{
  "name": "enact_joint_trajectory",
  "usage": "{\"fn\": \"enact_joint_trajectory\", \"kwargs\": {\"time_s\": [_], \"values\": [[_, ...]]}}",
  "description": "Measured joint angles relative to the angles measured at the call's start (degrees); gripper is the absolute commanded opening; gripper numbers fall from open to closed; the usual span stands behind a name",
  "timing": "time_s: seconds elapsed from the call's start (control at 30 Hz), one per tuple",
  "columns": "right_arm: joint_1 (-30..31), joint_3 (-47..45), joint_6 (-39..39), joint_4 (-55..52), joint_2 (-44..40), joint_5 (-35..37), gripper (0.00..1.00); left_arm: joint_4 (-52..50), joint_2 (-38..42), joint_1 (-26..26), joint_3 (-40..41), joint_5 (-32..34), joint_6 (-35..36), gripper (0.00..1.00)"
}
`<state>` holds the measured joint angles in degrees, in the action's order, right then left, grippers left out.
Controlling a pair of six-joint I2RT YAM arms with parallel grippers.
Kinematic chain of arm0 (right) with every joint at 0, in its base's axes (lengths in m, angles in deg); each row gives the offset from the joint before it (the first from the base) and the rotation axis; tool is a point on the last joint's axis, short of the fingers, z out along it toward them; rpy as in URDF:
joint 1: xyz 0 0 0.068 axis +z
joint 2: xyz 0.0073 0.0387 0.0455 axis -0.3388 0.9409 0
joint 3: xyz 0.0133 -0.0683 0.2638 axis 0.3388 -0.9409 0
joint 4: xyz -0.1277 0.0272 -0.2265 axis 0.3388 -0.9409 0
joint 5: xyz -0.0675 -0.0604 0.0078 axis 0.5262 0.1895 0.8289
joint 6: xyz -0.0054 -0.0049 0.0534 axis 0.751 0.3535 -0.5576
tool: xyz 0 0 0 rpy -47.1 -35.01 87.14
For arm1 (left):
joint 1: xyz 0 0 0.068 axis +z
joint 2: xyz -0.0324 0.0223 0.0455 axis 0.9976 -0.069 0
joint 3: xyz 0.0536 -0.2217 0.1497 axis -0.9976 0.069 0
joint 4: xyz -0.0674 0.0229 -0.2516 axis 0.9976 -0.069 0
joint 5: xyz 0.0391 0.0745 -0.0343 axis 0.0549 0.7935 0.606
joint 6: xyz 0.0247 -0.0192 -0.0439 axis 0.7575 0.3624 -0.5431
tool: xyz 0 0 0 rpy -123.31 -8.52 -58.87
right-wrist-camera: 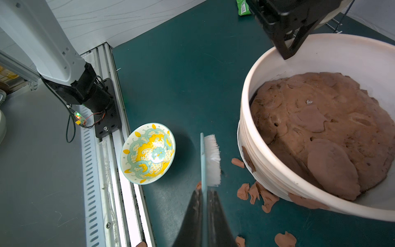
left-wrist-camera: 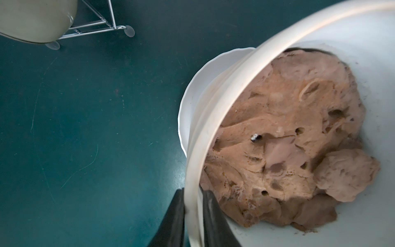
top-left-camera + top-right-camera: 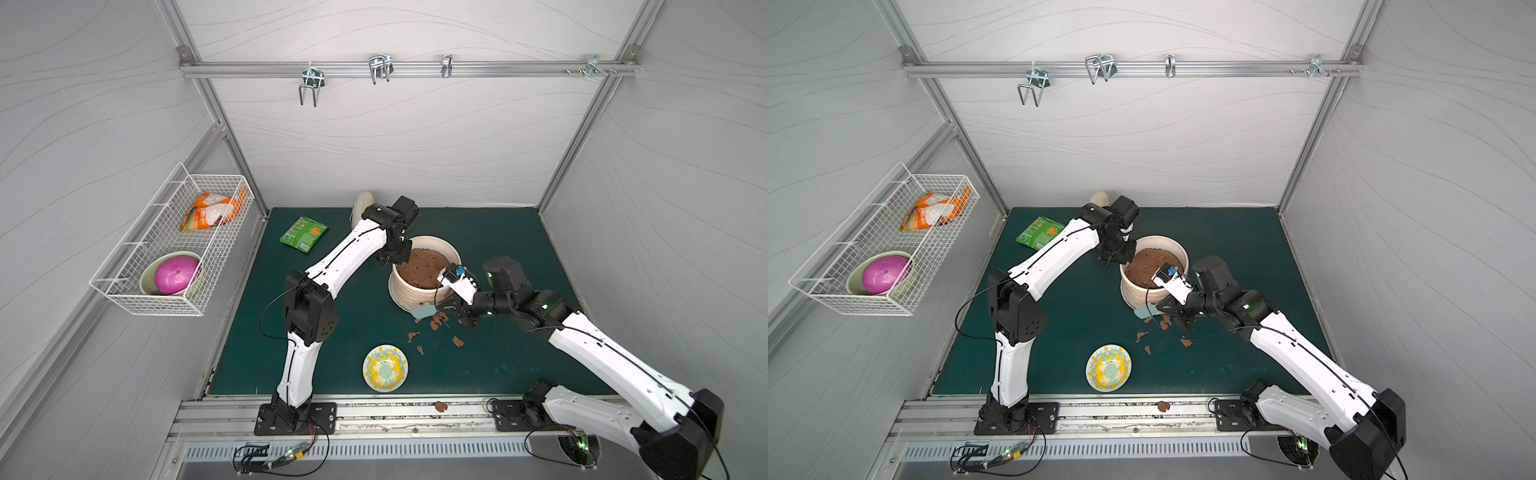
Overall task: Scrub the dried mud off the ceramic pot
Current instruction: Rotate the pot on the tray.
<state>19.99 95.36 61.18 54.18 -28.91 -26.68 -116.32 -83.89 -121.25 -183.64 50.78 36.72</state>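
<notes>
The ceramic pot point(image 3: 415, 293), cream and ribbed, is found upright on the dark green mat point(image 3: 353, 332) between the two arms. Flat reddish-brown dried mud point(image 1: 248, 159) is noted in patches on its outer wall and as irregular flakes beside its base. It is filled by a lumpy brown soil mass point(image 1: 320, 119). Its smooth rim is clamped by the left gripper point(image 2: 193, 192), one finger inside, one outside. A pale-blue brush point(image 1: 211, 160) with white bristles is pinched in the right gripper point(image 1: 205, 192), near the wall.
</notes>
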Motion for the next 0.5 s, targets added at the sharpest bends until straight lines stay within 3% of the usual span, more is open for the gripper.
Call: {"fn": "enact_joint_trajectory", "kwargs": {"time_s": [0.23, 0.5], "values": [[0.00, 0.00, 0.50, 0.35, -1.14, 2.58, 0.00, 2.43, 4.42, -0.85, 5.46, 1.79, -3.02, 0.27], [-0.02, 0.00, 1.44, 1.27, -3.56, 4.33, 0.00, 5.62, 9.60, -1.14, 9.57, 4.35, -5.99, 0.48]]}}
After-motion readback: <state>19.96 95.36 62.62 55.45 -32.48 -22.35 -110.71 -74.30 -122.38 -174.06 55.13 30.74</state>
